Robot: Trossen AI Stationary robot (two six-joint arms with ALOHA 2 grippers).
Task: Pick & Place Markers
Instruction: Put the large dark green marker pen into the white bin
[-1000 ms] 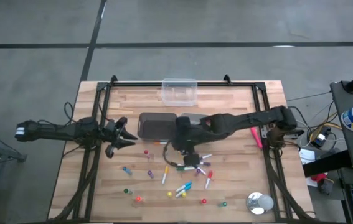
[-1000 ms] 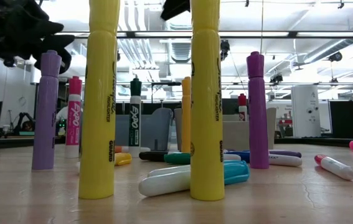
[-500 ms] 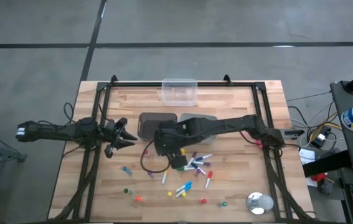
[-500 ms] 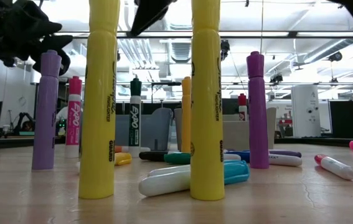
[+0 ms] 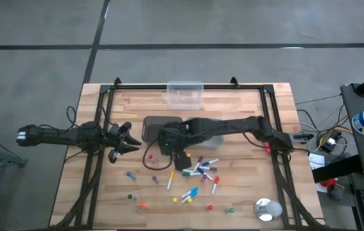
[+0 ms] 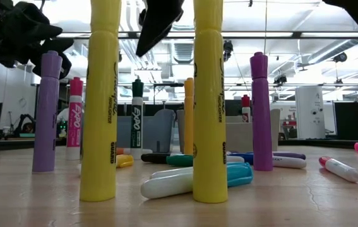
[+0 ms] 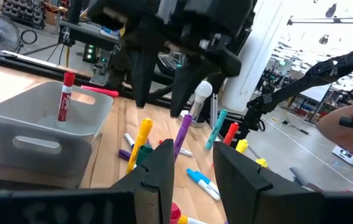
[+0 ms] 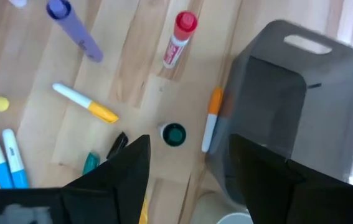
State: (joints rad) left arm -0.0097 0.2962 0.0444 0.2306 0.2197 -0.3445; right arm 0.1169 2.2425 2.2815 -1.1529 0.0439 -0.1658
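Note:
Several markers (image 5: pixel 191 176) are scattered over the middle and near part of the wooden table (image 5: pixel 246 109), some upright, some lying flat. My right gripper (image 8: pixel 188 168) hangs open over them, slanting down, left of the pile (image 5: pixel 172 153). Below its fingers an upright green-capped marker (image 8: pixel 175 134) stands on its base, and an orange marker (image 8: pixel 210 118) lies against the dark bin (image 8: pixel 294 93). At the table's left edge my left gripper (image 5: pixel 125 138) is held level and open (image 7: pixel 192 174), with nothing between its fingers. A red-capped marker (image 7: pixel 67 96) stands in a grey bin (image 7: pixel 39 124).
Two grey bins (image 5: pixel 162 128) (image 5: pixel 207 123) stand mid-table, and a clear container (image 5: pixel 185 94) sits at the far edge. A small lamp with a white bulb stands at the near right corner. In the low view, tall yellow markers (image 6: pixel 100 101) (image 6: pixel 209 101) stand close to the near edge.
My right gripper has reached toward the table's left edge across the marker pile and has sunk lower; in the low view its fingers now show further down. No marker has moved.

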